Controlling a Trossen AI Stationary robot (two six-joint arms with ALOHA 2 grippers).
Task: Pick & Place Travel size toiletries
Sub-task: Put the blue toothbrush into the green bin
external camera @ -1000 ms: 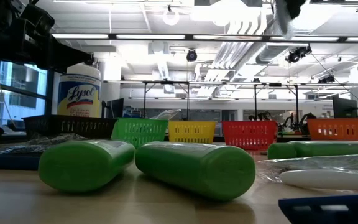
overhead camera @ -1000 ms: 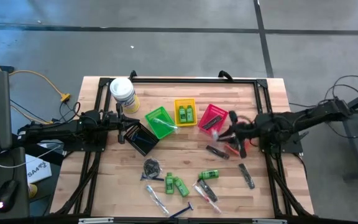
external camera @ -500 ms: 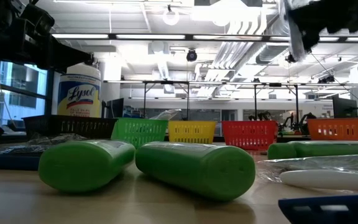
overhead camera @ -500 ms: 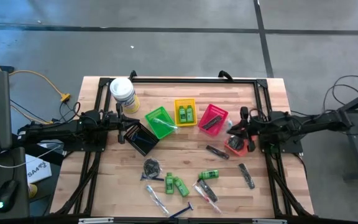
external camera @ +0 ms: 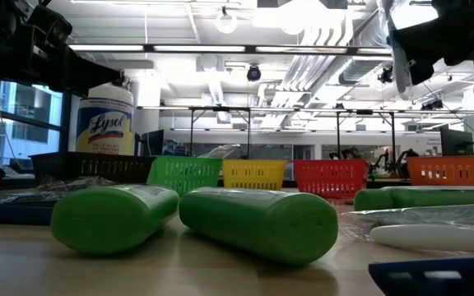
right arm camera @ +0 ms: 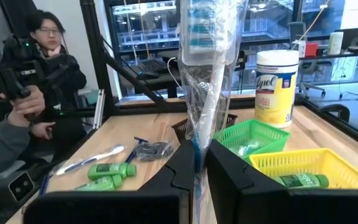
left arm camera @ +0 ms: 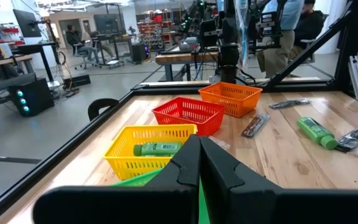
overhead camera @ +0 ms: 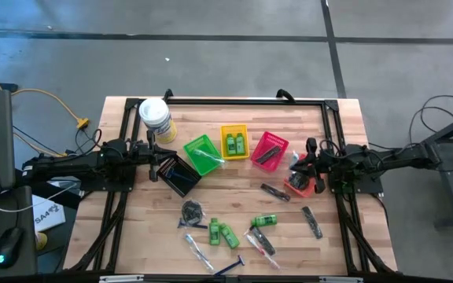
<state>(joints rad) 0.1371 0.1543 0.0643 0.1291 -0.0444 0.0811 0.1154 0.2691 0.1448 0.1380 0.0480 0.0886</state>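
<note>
My right gripper (right arm camera: 199, 163) is at the table's right side above the orange basket (overhead camera: 299, 185), shut on a slim clear packet (right arm camera: 207, 74) with something white and blue inside. Loose on the wood lie green mini bottles (overhead camera: 222, 233), black combs (overhead camera: 274, 192), a dark coiled bundle (overhead camera: 193, 211), clear tubes (overhead camera: 260, 244) and a blue razor (overhead camera: 228, 267). My left gripper (left arm camera: 199, 147) waits shut at the left, over the black basket (overhead camera: 181, 174). My right gripper pinches the clear packet's lower part (right arm camera: 197, 152) between its two fingers. The fingers lie level, pointing toward the table's left, across the packet. The packet stands upright, most of its length above the fingers, lifted clear of the table.
Green (overhead camera: 203, 154), yellow (overhead camera: 235, 141) and red (overhead camera: 270, 149) baskets stand in a row mid-table; the yellow one holds green bottles, the red one a dark item. A white tub (overhead camera: 155, 117) stands far left. A seated person (right arm camera: 39, 81) is beyond the table's near edge.
My right gripper has drawn back toward the table's right edge and sunk, carrying the clear packet with it. It has stayed shut on the packet, which remains clear of the table.
</note>
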